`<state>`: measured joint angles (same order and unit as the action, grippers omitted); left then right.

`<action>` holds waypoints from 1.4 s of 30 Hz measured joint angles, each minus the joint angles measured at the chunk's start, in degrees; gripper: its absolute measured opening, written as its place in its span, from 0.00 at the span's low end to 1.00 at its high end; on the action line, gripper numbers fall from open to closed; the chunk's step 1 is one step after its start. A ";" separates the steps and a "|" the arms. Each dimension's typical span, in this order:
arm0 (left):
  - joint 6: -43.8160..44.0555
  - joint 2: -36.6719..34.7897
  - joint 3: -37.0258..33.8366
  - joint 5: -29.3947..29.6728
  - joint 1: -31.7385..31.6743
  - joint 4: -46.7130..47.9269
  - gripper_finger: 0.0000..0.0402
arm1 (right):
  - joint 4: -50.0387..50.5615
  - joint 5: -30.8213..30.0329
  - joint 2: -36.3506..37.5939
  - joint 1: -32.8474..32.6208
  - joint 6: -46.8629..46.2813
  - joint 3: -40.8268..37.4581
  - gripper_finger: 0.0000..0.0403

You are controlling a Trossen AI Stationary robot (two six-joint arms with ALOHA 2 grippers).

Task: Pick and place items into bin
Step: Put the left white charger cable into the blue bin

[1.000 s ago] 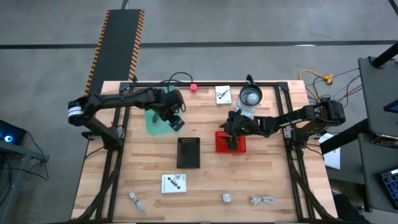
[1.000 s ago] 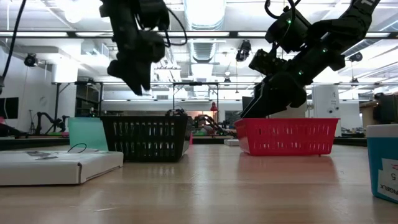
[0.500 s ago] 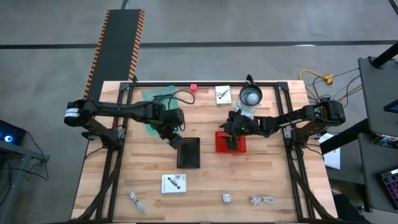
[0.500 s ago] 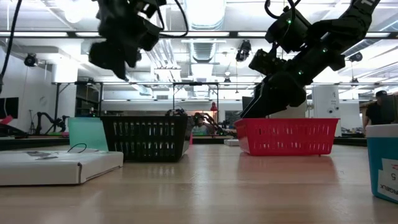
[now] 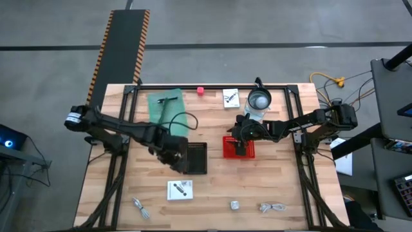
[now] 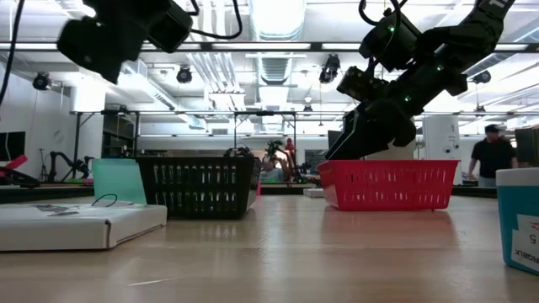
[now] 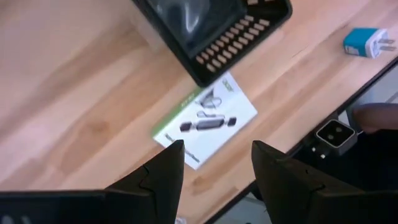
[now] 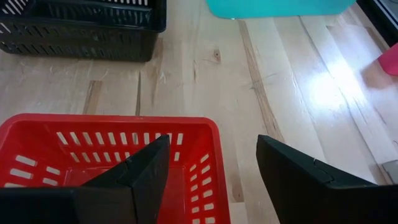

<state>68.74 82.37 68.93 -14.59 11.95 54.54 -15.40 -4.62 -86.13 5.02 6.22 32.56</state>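
Now, step: left gripper [image 7: 214, 165], jaws apart and empty, above white card [image 7: 205, 118].
Next: descend, clamp card.
Right gripper [image 8: 211, 165]: jaws apart over red bin [image 8: 106, 146].

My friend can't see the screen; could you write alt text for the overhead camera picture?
Seen from above, a wooden table holds a black basket and a red basket side by side; the left gripper, open, hovers beside the black one, and the right gripper, open, over the red one. Around them lie a green mat, two white cards, a clear jug, coiled cables and a small plug.
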 joint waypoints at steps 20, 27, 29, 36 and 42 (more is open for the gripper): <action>31.55 1.47 -2.45 -0.28 12.29 -0.06 0.43 | -0.07 0.00 -0.01 0.02 1.76 0.00 0.56; 39.85 2.69 -2.52 -2.25 17.16 -0.04 0.43 | -0.15 0.02 0.00 0.00 4.31 0.00 0.56; 42.43 3.14 -2.54 -2.34 18.40 -0.03 0.43 | -0.14 0.01 0.00 0.01 4.31 0.00 0.56; 58.43 5.64 -2.54 -7.84 23.54 -0.04 0.43 | -0.15 0.02 0.00 0.02 4.78 0.00 0.56; 70.74 6.60 -2.54 -10.16 27.63 -0.09 0.43 | -0.11 0.02 -0.02 0.02 7.69 1.18 0.56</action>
<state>139.48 88.97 66.39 -24.75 39.59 54.46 -15.51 -4.60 -86.15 5.04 13.91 33.74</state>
